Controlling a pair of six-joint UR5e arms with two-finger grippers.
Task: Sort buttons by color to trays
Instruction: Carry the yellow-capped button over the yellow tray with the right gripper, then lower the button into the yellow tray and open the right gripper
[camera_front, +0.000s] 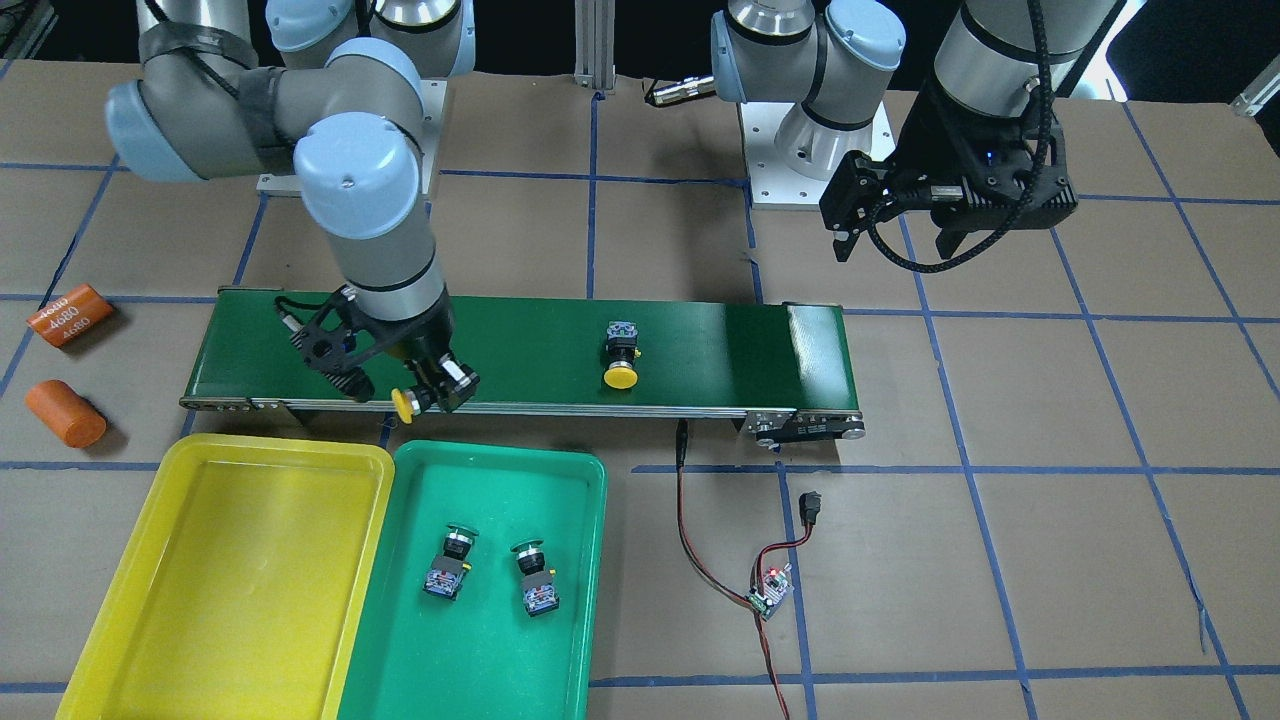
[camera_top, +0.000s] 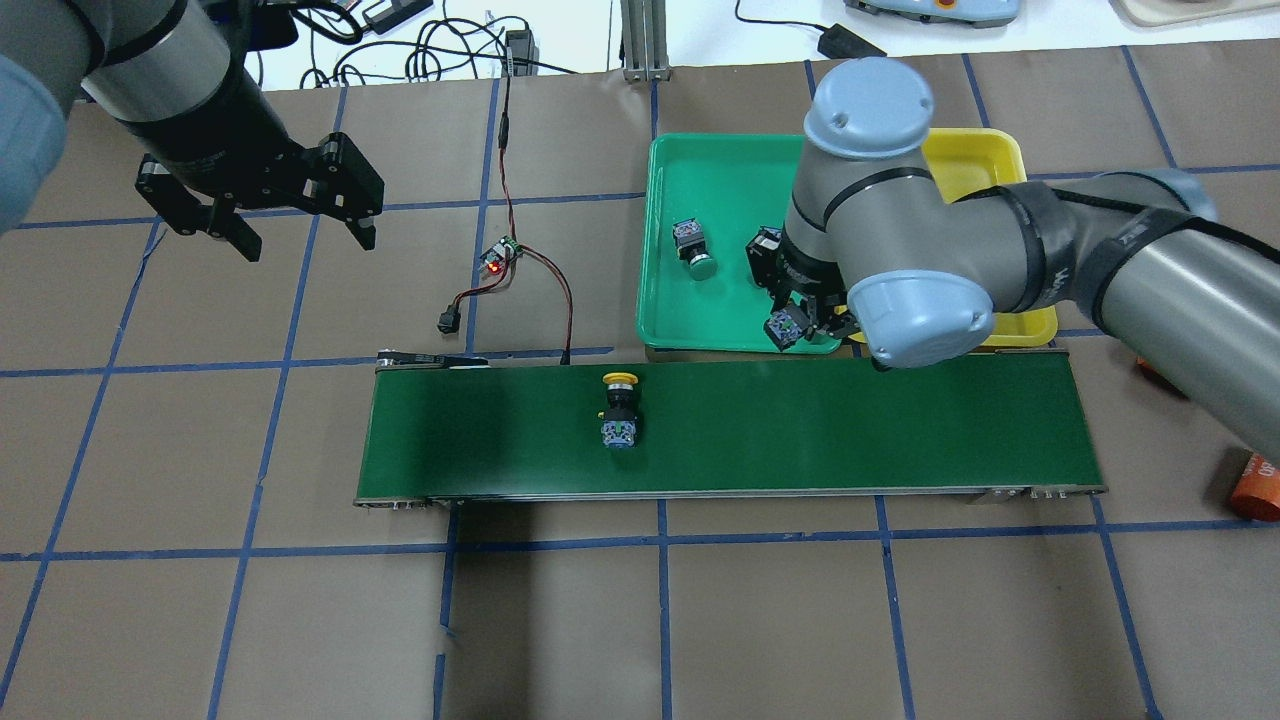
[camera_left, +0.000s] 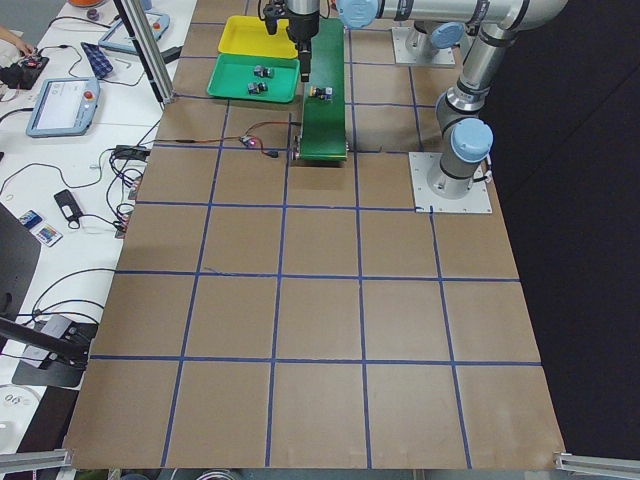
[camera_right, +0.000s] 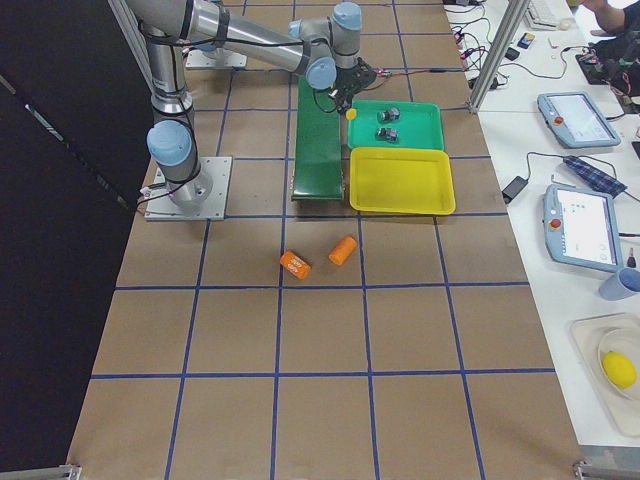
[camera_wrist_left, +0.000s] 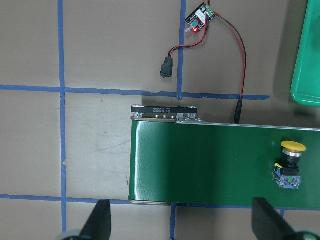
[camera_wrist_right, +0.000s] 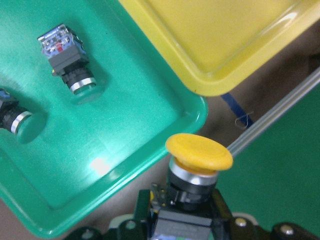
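two green buttons (camera_front: 447, 565) (camera_front: 535, 578) lie in the teal-green tray (camera_front: 570, 500), beyond my right end effector (camera_front: 435, 392). that end effector is clamped on a yellow button (camera_wrist_right: 199, 151) by its blocky body. its long axis is roughly level and its cap points away from me, past the conveyor belt (camera_front: 720, 350) edge. the cap hangs over the teal-green tray's near corner. the yellow tray (camera_front: 220, 560) lies just beyond and to the right, so i judge the carry must go forward and rightward before release. a second yellow button (camera_front: 622, 360) lies on the belt to the left, nearer this end effector than my left end effector (camera_top: 305, 238), which hangs wide open and empty, well apart.
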